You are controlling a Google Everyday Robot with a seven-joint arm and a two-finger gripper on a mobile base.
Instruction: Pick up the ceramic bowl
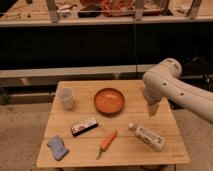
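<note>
Ceramic bowl [109, 100] sits near the gripper [151, 108], toward the cup [65, 97]; the gripper seems empty, though I cannot tell how open it is.

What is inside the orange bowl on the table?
Nothing shows inside the bowl: only its bare orange-red bottom. The near rim may cover a thin strip of the inner wall. The claw hangs to the right of the bowl in the picture, above the table.

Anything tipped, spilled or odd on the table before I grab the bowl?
Only the white bottle stands out: it lies on its side, front right, and no spill shows. The ceramic bowl and cup sit upright. The claw hangs right of the bowl.
</note>
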